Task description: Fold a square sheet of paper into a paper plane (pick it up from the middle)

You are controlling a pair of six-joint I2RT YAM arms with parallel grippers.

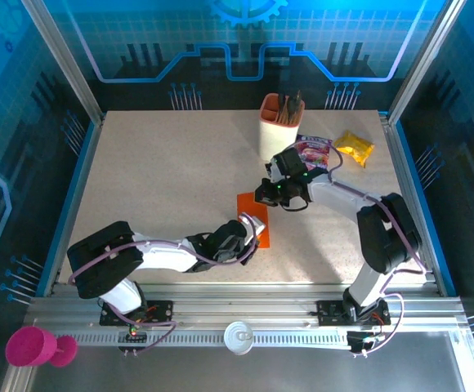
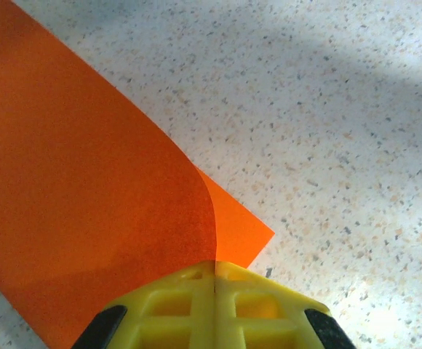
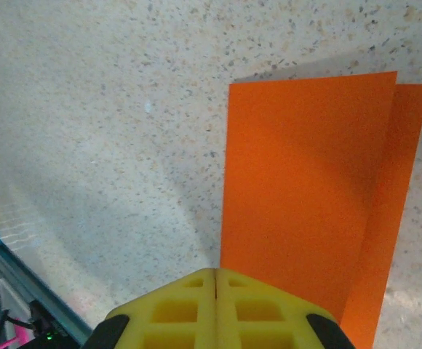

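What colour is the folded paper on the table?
The paper is plain bright orange, clearest in the right wrist view.

The paper [image 2: 87,182] is thin, smooth and matt, a plain bright orange with one soft curl in its upper layer. The tabletop [image 2: 342,109] has a speckled, stone-like surface, fine-grained, with a faint sheen. The left end effector [image 2: 215,270] and right end effector [image 3: 216,280] have yellow moulded plastic fingers, matt, with hollow lattice cells. The cup [image 1: 279,126] looks like smooth peach plastic. The yellow packet [image 1: 355,148] is crinkled glossy film. The rails [image 1: 245,306] are brushed metal
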